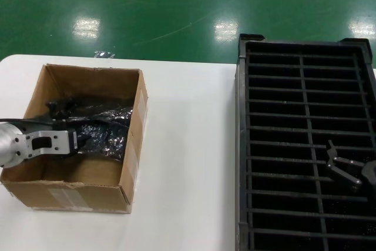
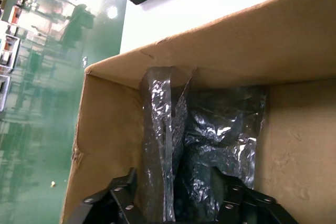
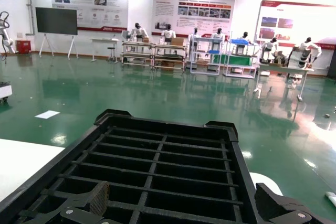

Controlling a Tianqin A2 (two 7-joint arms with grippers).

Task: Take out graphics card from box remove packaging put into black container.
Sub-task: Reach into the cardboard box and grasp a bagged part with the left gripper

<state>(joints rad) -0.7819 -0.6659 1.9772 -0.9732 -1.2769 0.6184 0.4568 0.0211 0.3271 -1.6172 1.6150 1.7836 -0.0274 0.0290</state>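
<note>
Left gripper (image 1: 82,139) reaches into the box (image 1: 132,163) from the robot's left side, its dark fingers (image 2: 123,195) spread on either side of a shiny dark plastic bag (image 2: 160,145) that stands on edge between them; whether they actually press on it cannot be told. In the left wrist view at least two such bags show, the upright one and a crumpled one (image 2: 223,140) just beside it, both running from the gripper toward the far cardboard wall. Any board inside them is hidden by the plastic.

One box sits on the white table (image 1: 188,145), its long axis running away from the robot, flaps open. One black container (image 1: 242,145) lies to the right, well apart from the box, long axis also running away from the robot, with a central divider and many cross slots.

Right gripper (image 1: 346,171) hovers over the near part of the container, fingers (image 3: 94,200) wide apart, holding nothing.
</note>
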